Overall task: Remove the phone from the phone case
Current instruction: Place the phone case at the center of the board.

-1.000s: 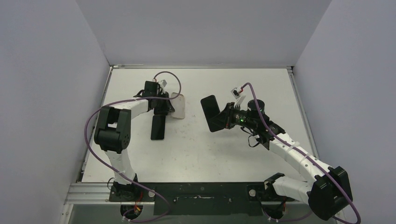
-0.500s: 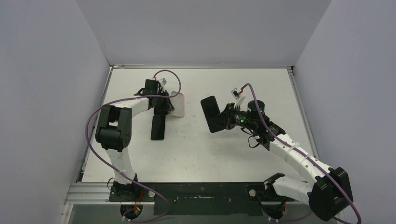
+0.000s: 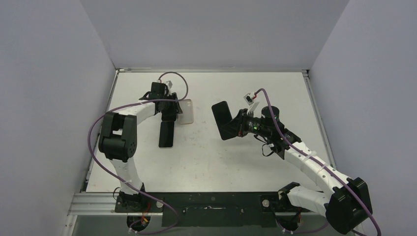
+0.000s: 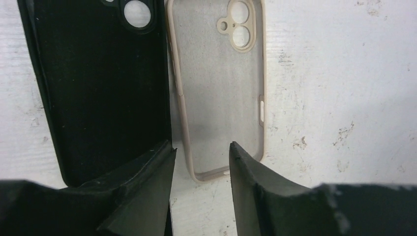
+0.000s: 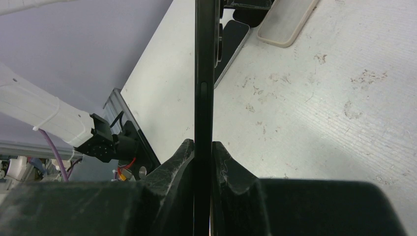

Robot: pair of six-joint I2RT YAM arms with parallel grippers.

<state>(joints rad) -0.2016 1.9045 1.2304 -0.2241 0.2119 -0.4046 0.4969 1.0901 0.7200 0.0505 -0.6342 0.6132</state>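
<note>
While the right gripper (image 5: 202, 162) clamped the black phone (image 3: 223, 119) by one end, holding it clear of the white table (image 3: 236, 162), the left gripper (image 4: 200, 164) hung with fingers parted over two empty cases lying open-side up, a black case (image 4: 98, 88) just beside a beige case (image 4: 219, 88).

Bare table (image 3: 236, 167) lies open between the arms toward the near edge. Far left, the black case (image 4: 98, 88) and beige case (image 4: 219, 93) lie flat, just beside each other, under the spread left gripper (image 4: 201, 146). Mid-table, the black phone (image 3: 223, 120), pinched above the surface in the right gripper (image 5: 202, 147), blocks passage.
</note>
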